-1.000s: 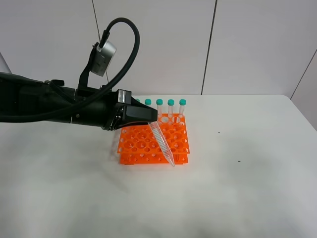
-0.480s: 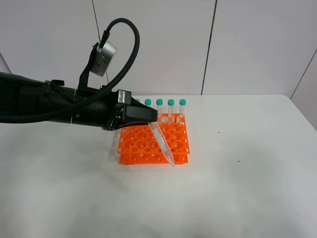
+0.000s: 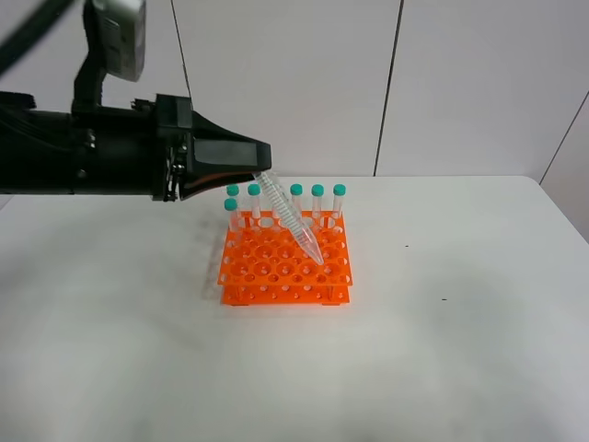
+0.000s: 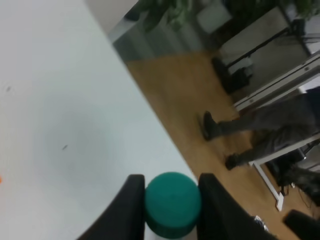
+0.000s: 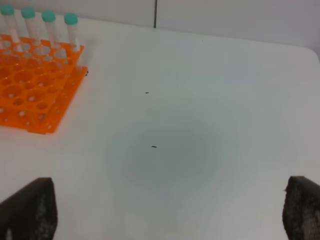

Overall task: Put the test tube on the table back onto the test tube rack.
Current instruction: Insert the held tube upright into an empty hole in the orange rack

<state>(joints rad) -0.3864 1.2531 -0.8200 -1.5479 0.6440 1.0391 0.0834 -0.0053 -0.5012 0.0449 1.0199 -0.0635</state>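
- Tube point(image 3: 291, 227) hangs tilted, tip above the rack point(image 3: 267, 272) near the surface's point(image 3: 460, 322) far edge.
- Left tool point(image 3: 261, 175) clamped on its cap point(image 4: 172, 202).
- Right tool point(image 5: 165, 210) spread wide above the surface.

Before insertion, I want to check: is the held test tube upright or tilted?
Tilted. The test tube slants down from the left fingers, and its pointed tip is over the test tube rack.

High overhead view, both wrist views share table point(image 3: 460, 350)
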